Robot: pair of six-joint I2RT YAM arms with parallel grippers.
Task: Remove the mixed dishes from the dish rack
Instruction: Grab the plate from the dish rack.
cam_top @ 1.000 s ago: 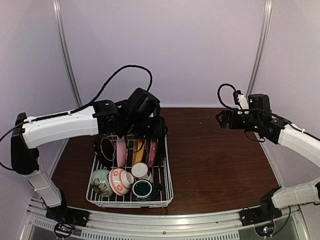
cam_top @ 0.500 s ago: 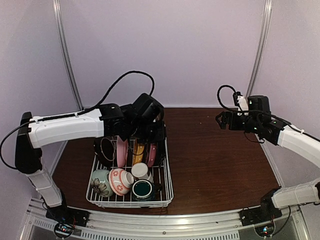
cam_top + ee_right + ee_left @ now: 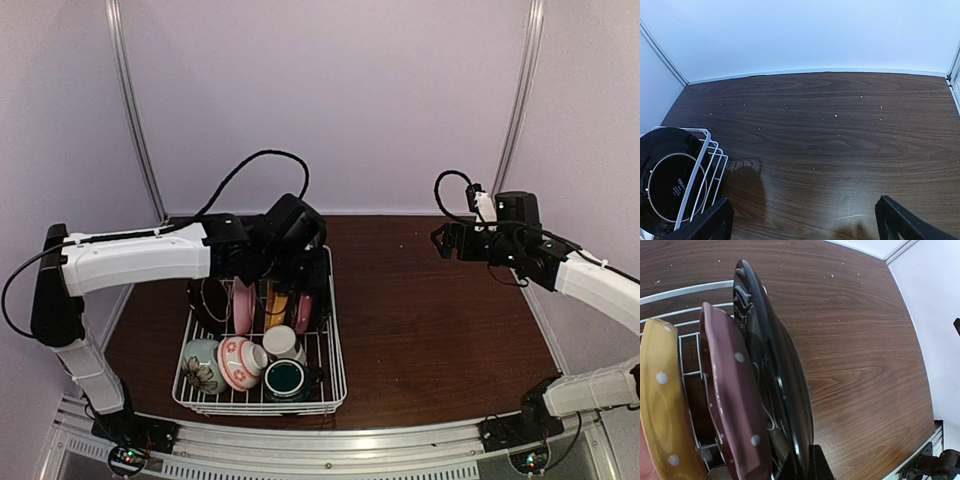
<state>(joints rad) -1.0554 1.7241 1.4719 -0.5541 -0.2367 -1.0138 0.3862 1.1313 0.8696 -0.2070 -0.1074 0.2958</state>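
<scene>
The white wire dish rack [image 3: 337, 372] stands at the left of the table. Upright in its tines are a dark bowl [image 3: 208, 300], a pink plate [image 3: 242, 305], a yellow plate [image 3: 275, 300] and a pink polka-dot plate [image 3: 303, 308]. In front lie a pale-green floral bowl [image 3: 203, 366], a pink-white bowl [image 3: 240, 362], a white cup [image 3: 283, 342] and a teal mug [image 3: 287, 379]. My left gripper [image 3: 305, 268] is over the plates. In the left wrist view it [image 3: 805, 467] is shut on the rim of the black plate [image 3: 771, 365], next to the polka-dot plate [image 3: 730, 405]. My right gripper [image 3: 445, 241] hangs open and empty, shown wide open in the right wrist view [image 3: 805, 222].
Dark wooden tabletop [image 3: 440, 320] lies to the right of the rack. Purple walls close the back and sides. The right wrist view shows the rack's corner [image 3: 710, 150] and the black plate's underside [image 3: 670, 185] at its lower left.
My left arm has reached further down onto the plates at the rack's right end. The right arm has barely moved.
</scene>
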